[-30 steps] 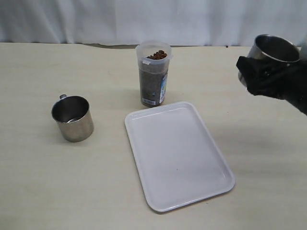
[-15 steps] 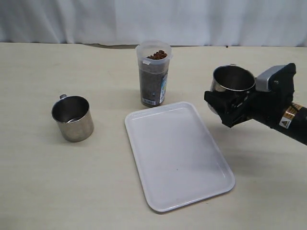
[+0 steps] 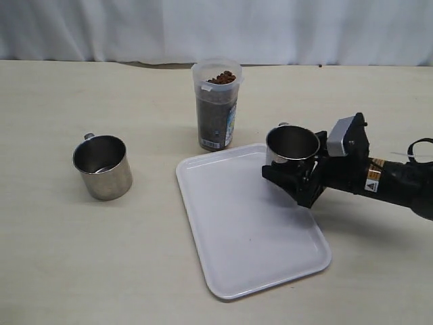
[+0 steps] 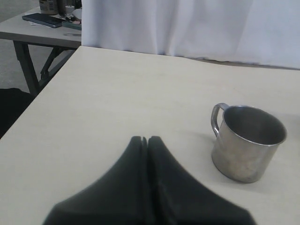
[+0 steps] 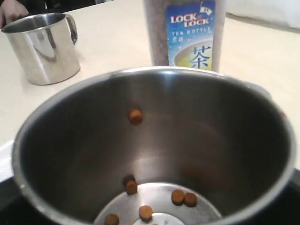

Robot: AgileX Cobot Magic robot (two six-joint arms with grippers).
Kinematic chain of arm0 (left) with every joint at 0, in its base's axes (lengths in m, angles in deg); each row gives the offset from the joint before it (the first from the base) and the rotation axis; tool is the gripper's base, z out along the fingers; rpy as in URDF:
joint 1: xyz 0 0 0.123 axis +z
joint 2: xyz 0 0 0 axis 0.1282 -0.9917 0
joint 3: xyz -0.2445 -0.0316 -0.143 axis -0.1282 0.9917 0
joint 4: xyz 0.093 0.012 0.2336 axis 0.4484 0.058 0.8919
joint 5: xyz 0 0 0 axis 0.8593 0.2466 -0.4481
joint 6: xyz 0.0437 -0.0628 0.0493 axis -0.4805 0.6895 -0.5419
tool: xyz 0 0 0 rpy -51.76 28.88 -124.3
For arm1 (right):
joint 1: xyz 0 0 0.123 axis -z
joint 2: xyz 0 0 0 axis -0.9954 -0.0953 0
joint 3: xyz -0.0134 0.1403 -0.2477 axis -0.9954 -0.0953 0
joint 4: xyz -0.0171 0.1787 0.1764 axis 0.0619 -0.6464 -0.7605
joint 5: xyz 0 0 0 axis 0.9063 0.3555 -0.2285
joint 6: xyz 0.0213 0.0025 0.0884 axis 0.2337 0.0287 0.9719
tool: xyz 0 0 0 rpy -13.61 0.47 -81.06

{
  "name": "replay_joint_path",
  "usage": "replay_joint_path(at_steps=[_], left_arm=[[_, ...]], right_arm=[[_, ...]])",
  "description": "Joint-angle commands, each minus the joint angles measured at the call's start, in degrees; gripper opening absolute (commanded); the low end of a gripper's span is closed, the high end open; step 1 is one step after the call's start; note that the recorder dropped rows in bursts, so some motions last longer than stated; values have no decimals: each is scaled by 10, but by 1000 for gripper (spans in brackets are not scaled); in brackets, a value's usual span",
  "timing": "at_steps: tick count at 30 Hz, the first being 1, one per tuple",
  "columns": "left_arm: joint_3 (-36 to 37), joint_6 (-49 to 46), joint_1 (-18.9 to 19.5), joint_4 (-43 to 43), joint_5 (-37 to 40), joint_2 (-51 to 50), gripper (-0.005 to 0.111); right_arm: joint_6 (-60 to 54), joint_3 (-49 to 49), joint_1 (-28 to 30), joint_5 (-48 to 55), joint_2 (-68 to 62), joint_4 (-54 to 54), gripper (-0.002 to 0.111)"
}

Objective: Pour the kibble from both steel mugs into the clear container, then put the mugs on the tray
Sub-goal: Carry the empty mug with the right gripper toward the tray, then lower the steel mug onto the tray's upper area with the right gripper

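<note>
The right pincer [image 3: 291, 176] holds one steel mug, the held mug [image 3: 292, 143], upright, with its jaws standing wide around the body. This mug is at the far right corner of the tray [image 3: 250, 230]. Whether its bottom already touches the tray I cannot tell.

I judge the mug to be light and stiff, but its polished wall is slippery, so a wide grip around the body, low and level, seems safer than one on the small handle. It will not break if it slips, though it could ring and roll. The tray is thin plastic and may slide on the worktop [image 3: 81, 257] if it is pushed sideways.

The held mug is nearly empty. A few pellets of kibble [image 5: 183, 198] lie on its bottom and one sits on the inner wall. The clear container [image 3: 216, 105] stands upright just behind the tray and is filled with kibble up to the rim, so I think there is little room for more. Its blue label [image 5: 190, 33] faces the right wrist camera.

The other mug [image 3: 102, 166] stands upright on the worktop, well apart from the tray, on the left. I see no pellets in it, but its bottom is only partly visible. The left pincer [image 4: 147, 143] is closed and holds nothing, and it hovers near that mug without touching it.
</note>
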Motion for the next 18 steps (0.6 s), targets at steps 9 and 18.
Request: replay_joint_path(at_steps=[9, 18], left_arm=[[2, 0, -3, 0, -6, 2, 0], [2, 0, -3, 0, -5, 2, 0]], right_arm=[[-5, 78, -54, -14, -41, 2, 5], [-5, 90, -88, 21, -41, 2, 5]])
